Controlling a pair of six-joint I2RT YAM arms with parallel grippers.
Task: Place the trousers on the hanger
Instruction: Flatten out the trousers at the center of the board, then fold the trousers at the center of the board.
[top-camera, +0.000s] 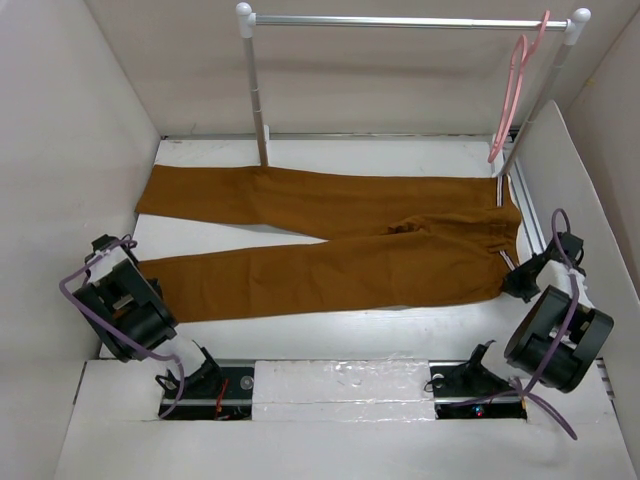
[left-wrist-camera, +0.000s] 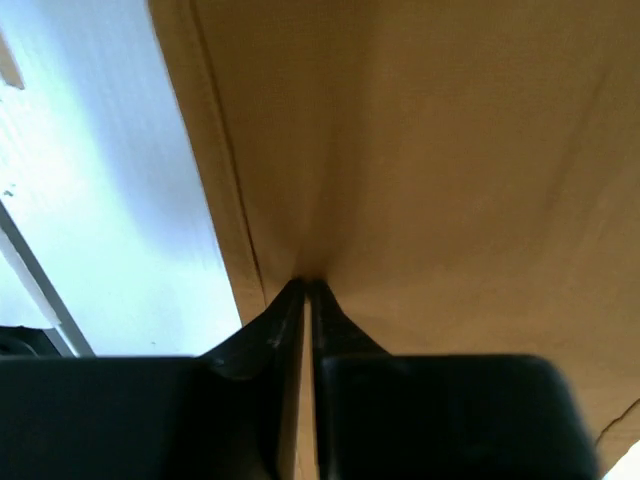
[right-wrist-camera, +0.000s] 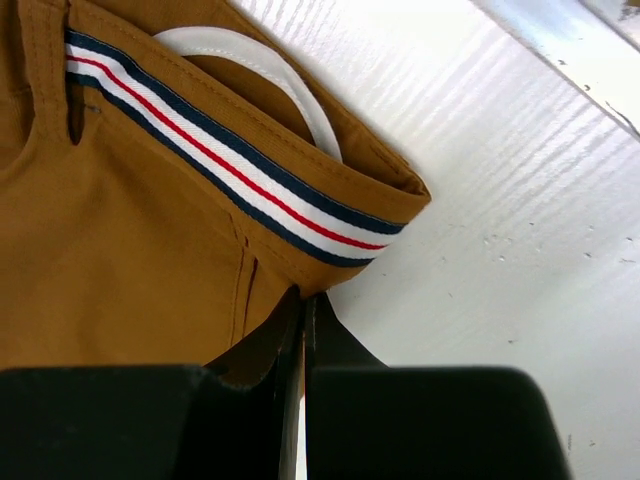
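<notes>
The rust-brown trousers (top-camera: 330, 240) lie flat on the white table, legs spread to the left, waistband at the right. The pink hanger (top-camera: 515, 90) hangs from the right end of the silver rail, apart from the trousers. My left gripper (top-camera: 138, 268) is at the cuff end of the near leg. In the left wrist view it (left-wrist-camera: 308, 285) is shut on a pinch of the cloth (left-wrist-camera: 420, 150). My right gripper (top-camera: 516, 276) is at the near corner of the waistband. In the right wrist view it (right-wrist-camera: 305, 295) is shut on the cloth below the striped trim (right-wrist-camera: 230, 180).
The silver rail (top-camera: 400, 20) on two white posts stands at the back; its left post (top-camera: 257, 100) meets the table just behind the far leg. White walls close in the left, right and back sides. A white curved ring (right-wrist-camera: 260, 70) shows behind the waistband.
</notes>
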